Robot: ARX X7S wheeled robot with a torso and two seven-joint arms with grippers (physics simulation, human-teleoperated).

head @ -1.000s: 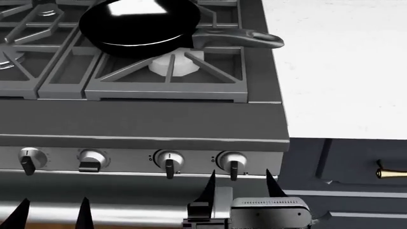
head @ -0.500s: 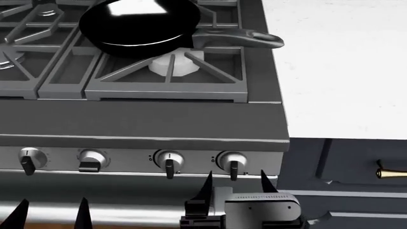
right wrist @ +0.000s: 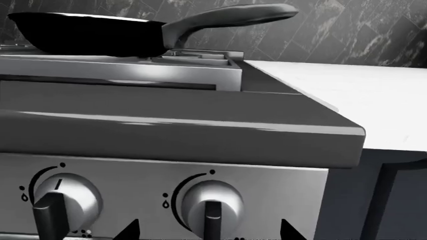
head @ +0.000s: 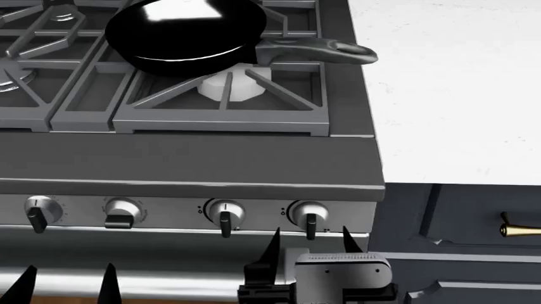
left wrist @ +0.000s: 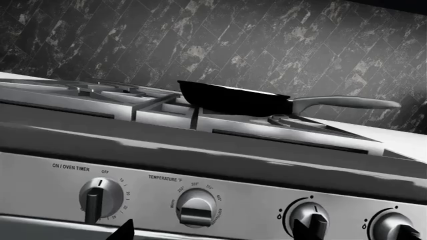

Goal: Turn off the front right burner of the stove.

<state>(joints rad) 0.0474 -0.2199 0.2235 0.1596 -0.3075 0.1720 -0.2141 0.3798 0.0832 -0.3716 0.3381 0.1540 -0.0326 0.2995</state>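
Observation:
The stove (head: pixel 194 158) fills the head view. Its front right burner (head: pixel 227 87) sits in its grate, just in front of a black frying pan (head: pixel 182 31). Several silver knobs with black pointers line the front panel. My right gripper (head: pixel 311 242) is open, and its two fingertips stand on either side of the rightmost knob (head: pixel 310 217), just short of it. In the right wrist view that knob (right wrist: pixel 207 202) is centred between the jaws of the right gripper (right wrist: pixel 208 232), pointer straight down. My left gripper (head: pixel 66 282) is open and empty, low before the steel bar handle.
A white countertop (head: pixel 457 95) lies right of the stove. Below it is a dark blue cabinet (head: pixel 457 215) with a brass handle (head: pixel 517 229). The pan's grey handle (head: pixel 325 49) juts to the right. The oven timer knob (left wrist: pixel 100 197) and the temperature knob (left wrist: pixel 197 207) face the left wrist camera.
My right gripper has shifted slightly left and levelled out, closing in on the rightmost knob. The left gripper and the knobs have not moved.

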